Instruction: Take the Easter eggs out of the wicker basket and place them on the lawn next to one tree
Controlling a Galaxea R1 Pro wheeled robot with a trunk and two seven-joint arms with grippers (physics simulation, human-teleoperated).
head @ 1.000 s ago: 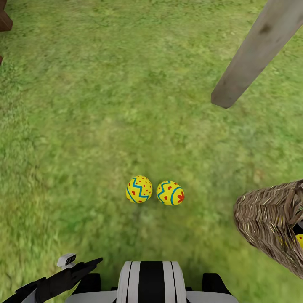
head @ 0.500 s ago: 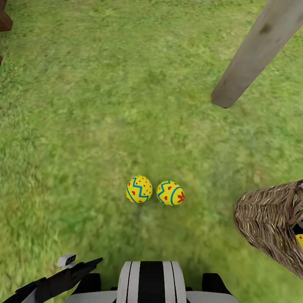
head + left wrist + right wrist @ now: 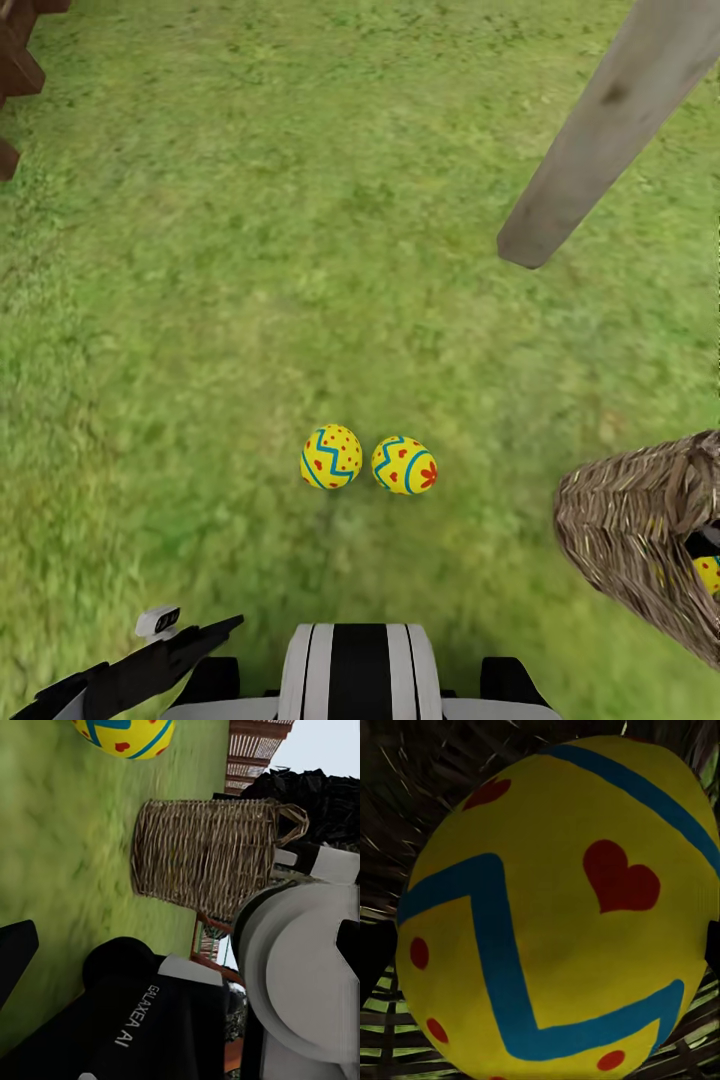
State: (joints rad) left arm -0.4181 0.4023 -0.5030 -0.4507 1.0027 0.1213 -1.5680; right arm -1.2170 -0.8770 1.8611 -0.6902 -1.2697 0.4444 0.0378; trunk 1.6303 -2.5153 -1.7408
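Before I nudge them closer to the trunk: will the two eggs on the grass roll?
Likely. Both eggs are smooth and rounded, so a push could roll them crookedly. The lawn looks flat, and short grass may slow them.

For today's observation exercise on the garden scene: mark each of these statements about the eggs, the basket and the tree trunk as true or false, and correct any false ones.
1. Two Easter eggs lie side by side on the lawn. True.
2. The wicker basket is empty. False: a third egg is still inside it.
3. The tree trunk stands beyond the two eggs, toward the robot's right. True.
4. The basket sits between the two eggs on the grass. False: it is off to their right.
5. The egg in the basket carries a red heart. True.
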